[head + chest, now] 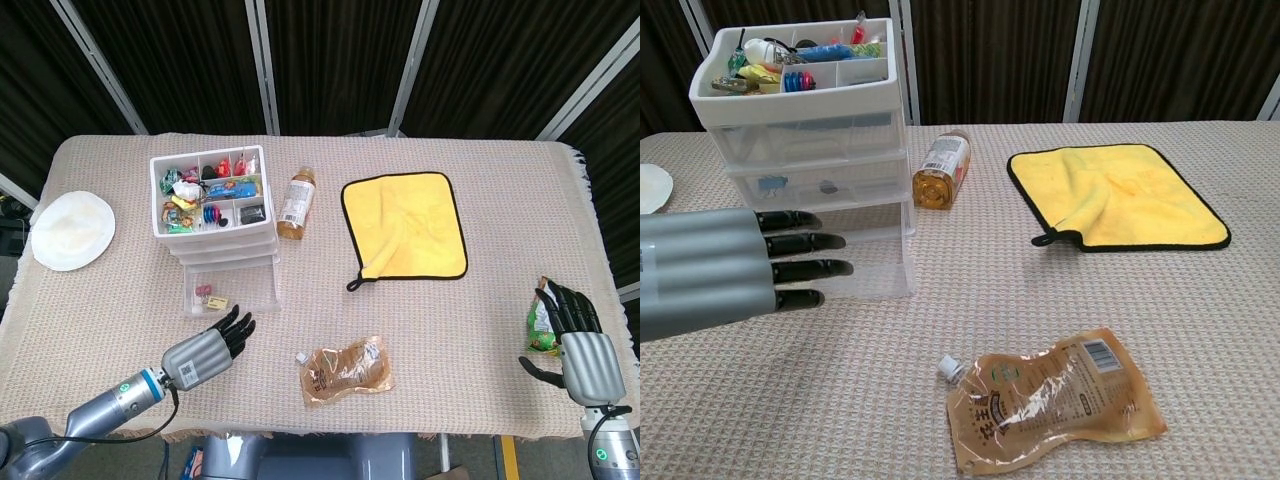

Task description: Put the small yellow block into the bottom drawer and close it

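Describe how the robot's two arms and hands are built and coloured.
The left hand has a ribbed silver-grey back with a small printed label, black fingers, a blue-and-white wrist ring and a thin black cable along its grey arm. The right hand matches: silver ribbed back, black fingers, grey wrist with a small green light.

Drawer unit (pixel 215 215) rear left, bottom drawer (pixel 230 290) pulled forward; block (pixel 217 302) inside. Plate (pixel 72 230) left of it; bottle (pixel 296 203), then cloth (pixel 405 225), right. Pouch (pixel 345 369) front centre.
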Controlling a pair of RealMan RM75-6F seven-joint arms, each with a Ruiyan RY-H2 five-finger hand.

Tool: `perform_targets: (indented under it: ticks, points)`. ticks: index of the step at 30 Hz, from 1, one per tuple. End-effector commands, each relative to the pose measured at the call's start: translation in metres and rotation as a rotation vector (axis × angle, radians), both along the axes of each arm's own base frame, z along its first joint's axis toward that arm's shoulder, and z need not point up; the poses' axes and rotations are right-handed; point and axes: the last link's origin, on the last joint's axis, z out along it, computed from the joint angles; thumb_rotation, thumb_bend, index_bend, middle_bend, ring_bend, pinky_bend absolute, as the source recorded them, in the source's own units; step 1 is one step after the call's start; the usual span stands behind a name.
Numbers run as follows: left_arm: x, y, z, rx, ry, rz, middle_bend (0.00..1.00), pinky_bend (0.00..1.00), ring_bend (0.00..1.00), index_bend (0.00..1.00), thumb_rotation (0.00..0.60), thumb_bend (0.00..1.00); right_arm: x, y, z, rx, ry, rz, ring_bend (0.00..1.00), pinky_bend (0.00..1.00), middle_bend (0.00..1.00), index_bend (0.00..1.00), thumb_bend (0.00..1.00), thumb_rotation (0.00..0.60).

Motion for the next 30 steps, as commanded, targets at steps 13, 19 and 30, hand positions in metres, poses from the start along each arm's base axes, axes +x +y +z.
perform_targets:
  ticks: [13,19,30]
  points:
    - [-0.024,0.005,-0.011,-0.096,0.161,0.002,0.08,0.14,0.06,0.28,0.600,0.86,0.000,0.000,0.000,0.004,-0.005,-0.003,0.00,0.00,0.00,0.08,0.05,0.600]
    - [-0.027,0.010,-0.016,-0.101,0.164,0.049,0.08,0.14,0.06,0.27,0.600,0.86,0.000,0.000,0.000,0.008,-0.010,-0.008,0.00,0.00,0.00,0.08,0.05,0.600]
    - [-0.032,0.016,-0.028,-0.103,0.156,0.113,0.08,0.14,0.06,0.27,0.600,0.87,0.000,-0.001,0.000,0.010,-0.016,-0.015,0.00,0.00,0.00,0.08,0.05,0.600]
